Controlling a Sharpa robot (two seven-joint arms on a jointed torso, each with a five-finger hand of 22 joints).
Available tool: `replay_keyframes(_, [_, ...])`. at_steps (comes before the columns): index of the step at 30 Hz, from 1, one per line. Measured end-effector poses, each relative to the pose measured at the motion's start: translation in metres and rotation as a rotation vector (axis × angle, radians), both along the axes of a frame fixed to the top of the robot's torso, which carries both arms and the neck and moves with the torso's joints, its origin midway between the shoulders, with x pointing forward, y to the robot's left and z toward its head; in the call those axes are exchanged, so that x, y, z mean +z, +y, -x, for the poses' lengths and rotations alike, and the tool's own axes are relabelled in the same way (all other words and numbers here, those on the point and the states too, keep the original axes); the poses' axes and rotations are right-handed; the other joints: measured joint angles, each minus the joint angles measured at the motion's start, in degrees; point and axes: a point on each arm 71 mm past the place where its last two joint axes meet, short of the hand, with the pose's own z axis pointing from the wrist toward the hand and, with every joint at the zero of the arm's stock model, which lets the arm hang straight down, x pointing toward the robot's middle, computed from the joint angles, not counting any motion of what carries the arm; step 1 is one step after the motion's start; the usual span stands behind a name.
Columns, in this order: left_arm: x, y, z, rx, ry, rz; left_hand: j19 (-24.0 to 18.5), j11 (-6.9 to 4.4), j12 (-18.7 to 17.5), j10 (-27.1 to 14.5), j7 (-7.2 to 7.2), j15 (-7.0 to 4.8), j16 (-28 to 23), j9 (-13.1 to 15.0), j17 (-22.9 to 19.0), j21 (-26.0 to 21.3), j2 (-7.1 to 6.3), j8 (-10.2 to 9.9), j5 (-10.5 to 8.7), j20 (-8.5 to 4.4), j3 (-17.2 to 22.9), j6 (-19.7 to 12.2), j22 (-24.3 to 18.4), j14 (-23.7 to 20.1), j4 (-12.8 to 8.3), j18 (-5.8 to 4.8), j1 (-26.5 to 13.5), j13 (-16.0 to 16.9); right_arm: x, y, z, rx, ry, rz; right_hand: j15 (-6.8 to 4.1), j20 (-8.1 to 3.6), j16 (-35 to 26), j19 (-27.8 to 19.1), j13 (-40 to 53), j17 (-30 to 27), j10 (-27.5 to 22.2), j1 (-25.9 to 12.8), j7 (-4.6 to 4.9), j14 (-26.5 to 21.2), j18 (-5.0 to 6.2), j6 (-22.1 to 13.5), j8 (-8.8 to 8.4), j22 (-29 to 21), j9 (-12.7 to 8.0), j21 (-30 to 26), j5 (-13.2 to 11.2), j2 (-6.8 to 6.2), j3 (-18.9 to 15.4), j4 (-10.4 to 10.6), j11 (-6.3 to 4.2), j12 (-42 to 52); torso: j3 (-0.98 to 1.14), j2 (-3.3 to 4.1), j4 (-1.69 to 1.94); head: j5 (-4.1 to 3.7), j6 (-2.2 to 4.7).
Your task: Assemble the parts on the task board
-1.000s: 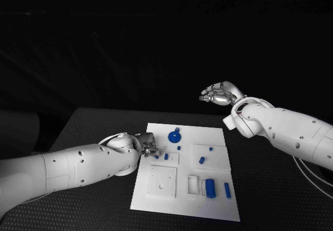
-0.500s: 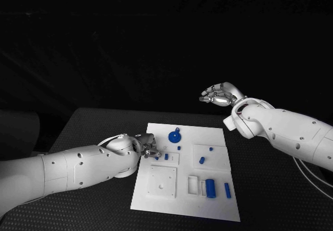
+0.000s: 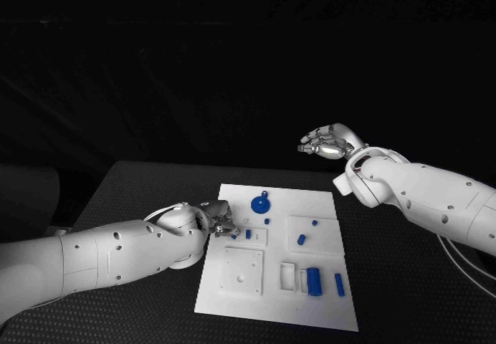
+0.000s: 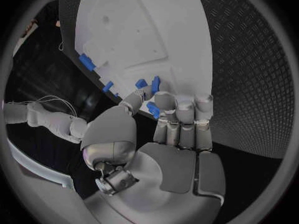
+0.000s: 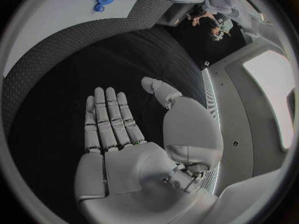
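The left wrist view reveals the left hand (image 4: 163, 115) pinching a small blue plastic part (image 4: 153, 109) over the flat white task board (image 4: 134, 30), while the right hand (image 5: 134, 149) hangs empty, fingers spread

The left hand (image 3: 217, 217) still sits at the task board's (image 3: 322, 294) left edge, with its forearm along the worktop (image 3: 135, 186). Its fingers (image 4: 177, 109) pinch a small blue part (image 4: 153, 109) at the board's left side, beside the short blue peg (image 3: 248, 233). The right hand (image 3: 329, 140) is raised beyond the board's far right corner, holding still.
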Motion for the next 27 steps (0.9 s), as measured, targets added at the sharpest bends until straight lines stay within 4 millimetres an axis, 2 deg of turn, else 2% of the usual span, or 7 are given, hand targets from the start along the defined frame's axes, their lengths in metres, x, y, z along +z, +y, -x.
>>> replay_keyframes(6, [0.002, 0.009, -0.001, 0.029, -0.039, 0.027, 0.3, 0.00, 0.0, 0.0, 0.01, -0.12, 0.0, 0.0, 0.0, 0.0, 0.00, 0.0, -0.34, -0.15, 0.0, 0.0, 0.0, -0.1, 0.0, -0.02, 0.0, 0.0, 0.000, -0.002, 0.000, -0.003, 0.000, 0.001, 0.00, 0.00, 0.0, 0.0, 0.0, 0.0, 0.0, 0.0, 0.00, 0.0, 0.00, 0.0, 0.00, 0.0, 0.0, 0.0, 0.0, 0.00, 0.0, 0.0, 0.00, 0.0, -0.02, 0.01, -0.03, -0.03, 0.00])
replay_keyframes(27, [0.002, 0.011, 0.004, 0.059, -0.087, 0.143, 0.3, 0.00, 0.0, 0.0, 0.01, -0.12, 0.0, 0.0, -0.1, 0.0, 0.00, 0.1, -0.42, -0.13, 0.0, 0.0, 0.0, -0.1, 0.1, -0.02, 0.0, -0.2, 0.000, -0.004, 0.000, -0.006, 0.001, 0.002, -0.01, 0.00, 0.0, 0.0, 0.0, 0.0, 0.0, 0.0, 0.00, 0.0, 0.00, 0.0, 0.00, 0.1, 0.0, 0.0, 0.0, 0.00, 0.0, 0.0, 0.00, 0.0, -0.03, -0.01, 0.07, -0.30, -0.60])
